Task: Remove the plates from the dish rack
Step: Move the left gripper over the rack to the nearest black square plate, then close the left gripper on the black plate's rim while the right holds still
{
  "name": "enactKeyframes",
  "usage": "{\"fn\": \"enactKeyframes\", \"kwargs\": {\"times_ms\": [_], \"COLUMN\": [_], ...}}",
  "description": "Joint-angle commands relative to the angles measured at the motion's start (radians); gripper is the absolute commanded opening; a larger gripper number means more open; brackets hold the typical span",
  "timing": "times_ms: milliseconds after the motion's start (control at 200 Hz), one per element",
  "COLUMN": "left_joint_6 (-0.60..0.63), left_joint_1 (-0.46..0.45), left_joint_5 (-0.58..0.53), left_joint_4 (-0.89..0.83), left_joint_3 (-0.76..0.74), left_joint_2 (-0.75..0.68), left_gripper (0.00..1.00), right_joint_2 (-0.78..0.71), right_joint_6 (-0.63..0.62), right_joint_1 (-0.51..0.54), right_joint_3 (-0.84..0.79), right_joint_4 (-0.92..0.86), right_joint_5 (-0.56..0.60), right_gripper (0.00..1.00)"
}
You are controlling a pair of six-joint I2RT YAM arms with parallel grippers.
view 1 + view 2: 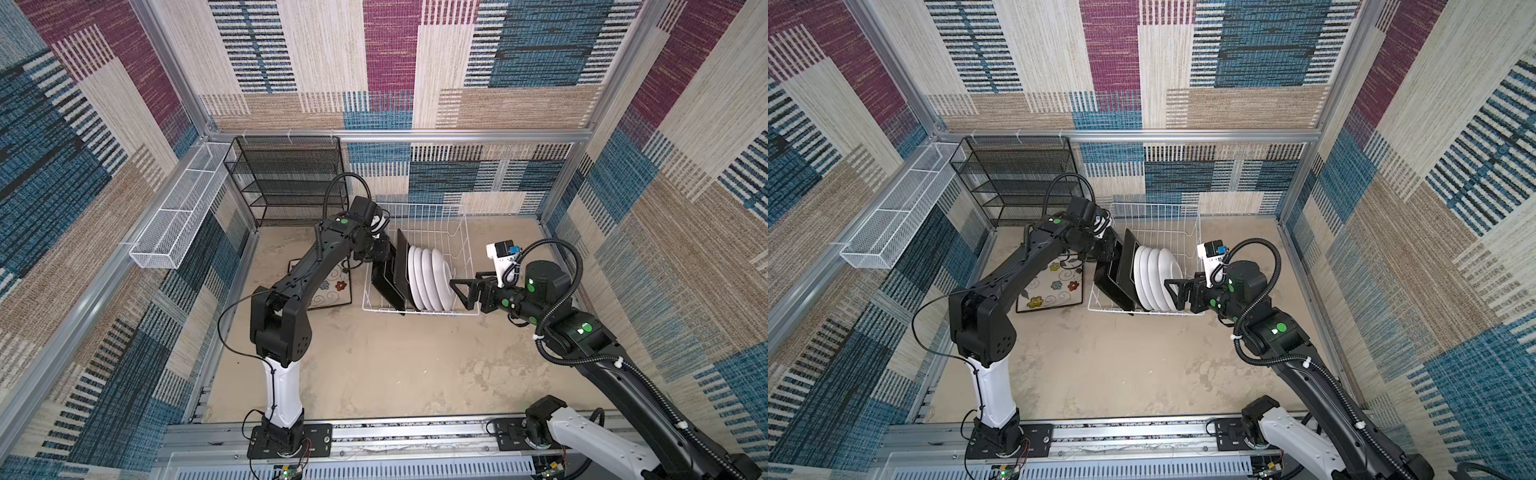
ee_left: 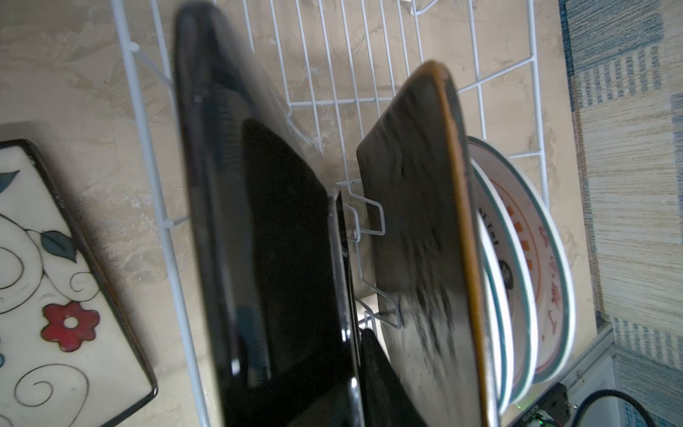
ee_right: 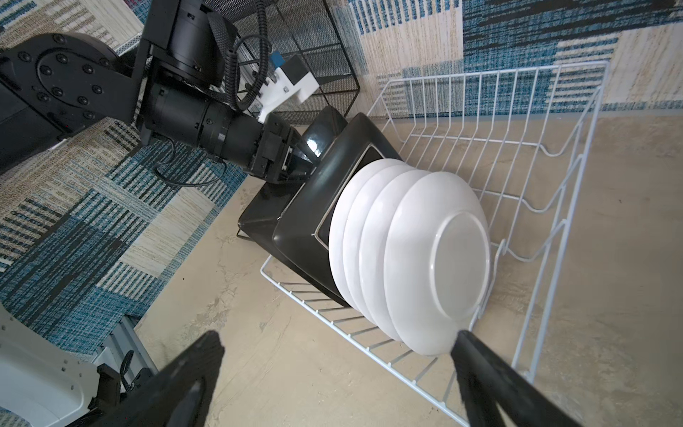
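Sandy worktop [image 1: 395,374], patterned walls all round. Far left, flat beside rack [image 1: 420,204]: one flowered plate [image 1: 1054,286], already unloaded. Next, left fingers [image 3: 286,162] astride top edge of outermost square plate [image 2: 281,258], tilted in rack; cannot tell whether clamped yet. Then second square plate [image 2: 417,222] and four round plates [image 3: 425,251], upright between tines. Right fingers [image 3: 480,377] spread wide, empty, just beside last round plate. Roughly one of seven done, six left.
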Motion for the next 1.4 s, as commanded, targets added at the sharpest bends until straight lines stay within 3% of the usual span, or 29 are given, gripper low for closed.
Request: {"fn": "enactKeyframes", "kwargs": {"times_ms": [0,120,240,386,511,947,1232,1397], "left_joint_6": [0.038,0.028,0.015,-0.015,-0.073,-0.299,-0.385,-0.367], "left_joint_1": [-0.008,-0.008,-0.008,-0.008,-0.007,-0.007,-0.010,-0.011], "left_joint_5": [-0.012,-0.017,-0.034,-0.073,-0.082,-0.140,-0.185,-0.151], "left_joint_4": [-0.079,-0.078,-0.079,-0.071,-0.036,0.152,0.206,0.224], "left_joint_3": [-0.015,-0.046,-0.075,-0.101,-0.127,-0.291,-0.284,-0.232], "left_joint_2": [0.017,-0.004,-0.037,-0.077,-0.100,-0.196,-0.172,-0.134], "left_gripper": [0.23,0.22,0.12,0.11,0.00,0.00,0.00,0.00], "right_joint_2": [0.001,0.009,0.024,0.049,0.087,0.184,0.172,0.162], "right_joint_6": [0.005,-0.010,-0.037,-0.080,-0.108,-0.184,-0.186,-0.184], "right_joint_1": [0.002,0.001,0.002,0.001,0.002,0.001,0.001,0.001], "right_joint_3": [-0.007,-0.002,0.011,0.022,0.038,0.099,0.095,0.095], "right_joint_4": [0.020,0.029,0.030,0.039,0.049,0.057,0.006,-0.002], "right_joint_5": [-0.017,-0.017,-0.015,-0.022,-0.026,-0.016,0.040,0.054], "right_gripper": [0.99,0.99,0.99,0.99,0.99,0.99,0.99,0.99]}}
